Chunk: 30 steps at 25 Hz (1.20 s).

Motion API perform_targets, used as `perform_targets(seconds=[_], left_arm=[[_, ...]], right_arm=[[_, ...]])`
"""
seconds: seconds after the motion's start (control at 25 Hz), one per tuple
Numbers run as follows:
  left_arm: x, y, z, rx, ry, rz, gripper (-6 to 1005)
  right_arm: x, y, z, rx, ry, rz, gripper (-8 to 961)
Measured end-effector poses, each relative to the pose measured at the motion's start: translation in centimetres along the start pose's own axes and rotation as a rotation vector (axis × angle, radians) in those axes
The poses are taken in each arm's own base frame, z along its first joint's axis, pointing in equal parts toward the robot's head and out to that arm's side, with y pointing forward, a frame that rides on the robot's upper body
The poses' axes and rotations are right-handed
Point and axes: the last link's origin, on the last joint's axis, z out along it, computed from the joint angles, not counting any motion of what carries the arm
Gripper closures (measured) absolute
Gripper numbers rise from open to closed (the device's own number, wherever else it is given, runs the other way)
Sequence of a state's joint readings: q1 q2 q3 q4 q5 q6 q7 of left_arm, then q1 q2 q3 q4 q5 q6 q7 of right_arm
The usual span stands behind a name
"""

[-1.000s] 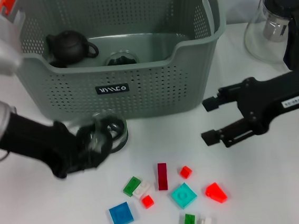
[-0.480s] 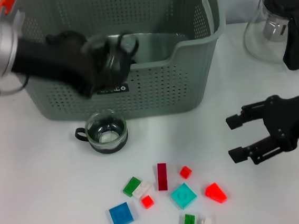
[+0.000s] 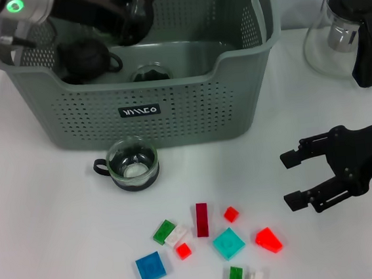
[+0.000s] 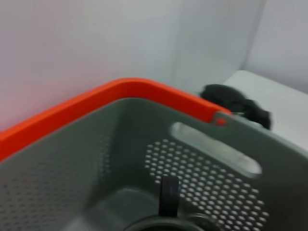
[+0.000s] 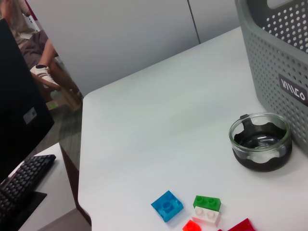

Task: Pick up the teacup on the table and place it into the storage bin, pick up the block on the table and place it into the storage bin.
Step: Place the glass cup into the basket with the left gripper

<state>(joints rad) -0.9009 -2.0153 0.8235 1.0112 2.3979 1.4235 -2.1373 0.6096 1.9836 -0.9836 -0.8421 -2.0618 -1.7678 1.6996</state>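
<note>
The grey-green storage bin [image 3: 191, 119] stands at the back of the table. My left gripper [image 3: 129, 14] hangs over its inside, shut on a glass teacup [image 3: 137, 5]. The left wrist view shows that cup's black handle [image 4: 168, 196] against the bin's wall [image 4: 207, 163]. Another glass teacup [image 3: 132, 164] with a black base rests on the table in front of the bin, also in the right wrist view [image 5: 261, 142]. Several coloured blocks lie nearer, among them a dark red one [image 3: 201, 219] and a blue one [image 3: 150, 267]. My right gripper [image 3: 294, 179] hovers open to the right of them.
Inside the bin sit a black teapot [image 3: 86, 59] and a glass cup [image 3: 150, 72]. A glass kettle with a black lid and handle [image 3: 350, 31] stands at the back right. The table's edge [image 5: 82, 159] shows in the right wrist view.
My left arm rose from the table in front of the bin to above its inside, carrying a glass teacup. My right gripper drew back to the right and toward the front.
</note>
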Motion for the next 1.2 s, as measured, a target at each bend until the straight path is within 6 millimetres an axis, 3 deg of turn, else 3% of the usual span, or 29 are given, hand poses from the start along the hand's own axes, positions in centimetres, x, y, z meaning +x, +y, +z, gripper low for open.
perform_targets(seconds=[0.48,0.92,1.2], left_arm=[[1.2,-1.6,5.9,0.214,-0.084,0.052,951],[0.7,-0.8,8.5,0.275,-0.099,0.115,951],[0.3,-0.4,9.1,0.277,-0.119,0.142,956]], right_arm=[[-0.6,0.2,0.8,-0.019,-0.012,0.001,26],[-0.6,0.3,1.2,-0.024,-0.018,0.003,25],[-0.7,0.3,1.2,-0.021,-0.019,0.003,25]])
